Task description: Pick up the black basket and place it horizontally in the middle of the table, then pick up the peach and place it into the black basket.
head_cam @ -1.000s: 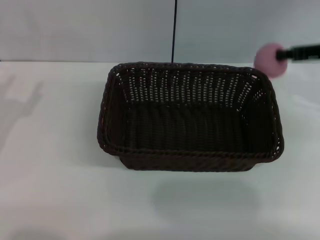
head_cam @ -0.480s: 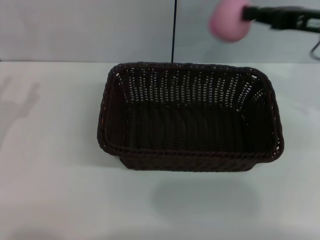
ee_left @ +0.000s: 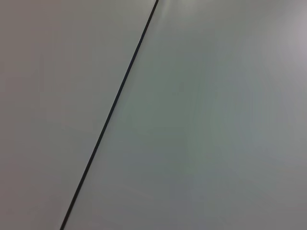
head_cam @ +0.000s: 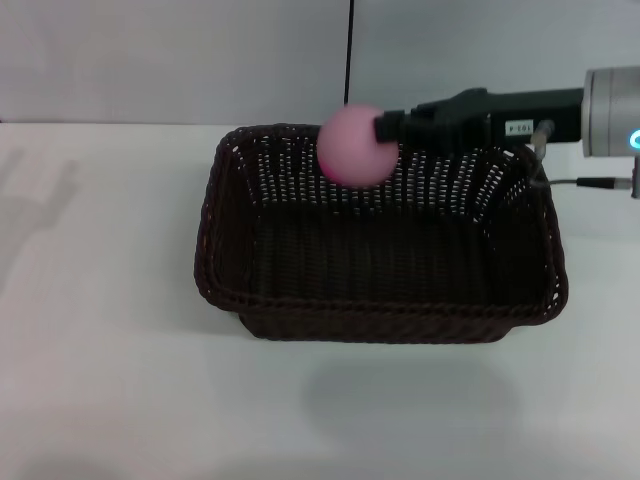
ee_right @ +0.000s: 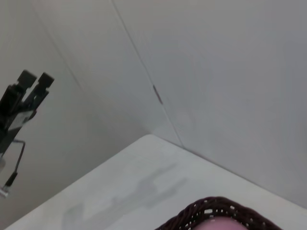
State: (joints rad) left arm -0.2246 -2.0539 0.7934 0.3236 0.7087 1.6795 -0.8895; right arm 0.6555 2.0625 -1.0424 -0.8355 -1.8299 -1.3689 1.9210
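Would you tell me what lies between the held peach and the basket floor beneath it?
Nothing: in the head view the peach hangs over the black basket, whose floor is bare.

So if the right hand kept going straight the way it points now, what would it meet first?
The right hand reaches in from the right, holding the peach over the far part of the black basket. Straight on, its path slants down and would likely meet the basket's left wall or floor first, though height is hard to judge.

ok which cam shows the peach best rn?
Head view: the peach shows whole, held by the right gripper above the black basket. Right wrist catches only a pink sliver; left wrist shows none.
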